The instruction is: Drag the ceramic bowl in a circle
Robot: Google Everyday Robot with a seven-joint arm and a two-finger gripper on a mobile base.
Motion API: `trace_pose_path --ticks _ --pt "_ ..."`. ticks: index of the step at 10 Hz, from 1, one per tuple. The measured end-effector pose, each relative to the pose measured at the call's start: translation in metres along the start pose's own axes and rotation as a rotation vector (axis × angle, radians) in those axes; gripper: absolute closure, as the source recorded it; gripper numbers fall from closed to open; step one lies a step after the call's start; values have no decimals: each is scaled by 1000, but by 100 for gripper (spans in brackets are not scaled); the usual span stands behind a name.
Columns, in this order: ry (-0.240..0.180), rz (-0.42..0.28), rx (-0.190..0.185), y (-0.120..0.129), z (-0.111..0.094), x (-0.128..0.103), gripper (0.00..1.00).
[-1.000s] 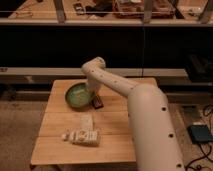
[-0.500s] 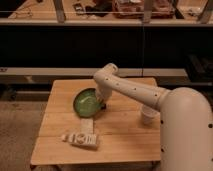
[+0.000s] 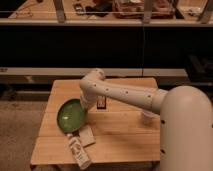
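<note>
- The robot's white arm [image 3: 131,95] reaches in from the lower right, crosses the wooden tabletop [image 3: 125,136] and bends at an elbow, with the tool [image 3: 86,104] pointing down from it over the tabletop's left half.
- The tabletop, made of pale planks, carries the bottle, packet, cup and small dark object and stands in front of a dark shelf unit.
- The ceramic bowl [image 3: 70,116] sits just left of and below the tool. It is wide, shallow and glossy green, its right rim meets the tool's tip, and its green inner surface shows right across.
- A pale bottle [image 3: 80,151] lies on its side in front of the tool, close to the tabletop's front edge. Its upper end is near the bowl's front rim.
- A flat whitish packet [image 3: 87,135] lies in front of the tool, just right of the bottle's upper end.
- A small white cup [image 3: 147,118] stands well to the tool's right, partly hidden under the arm, so its inside cannot be seen.
- A small dark object [image 3: 102,102] stands just right of the tool.
- The tool's fingers are drawn together at the bowl's rim. They pinch the rim.
</note>
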Motion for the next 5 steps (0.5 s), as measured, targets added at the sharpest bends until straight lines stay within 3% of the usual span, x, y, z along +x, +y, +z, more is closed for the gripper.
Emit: trace_pose_path --ticks 2,5 --pt "-4 -24 17 -32 20 27 100" --pt "49 26 88 -59 20 107 100"
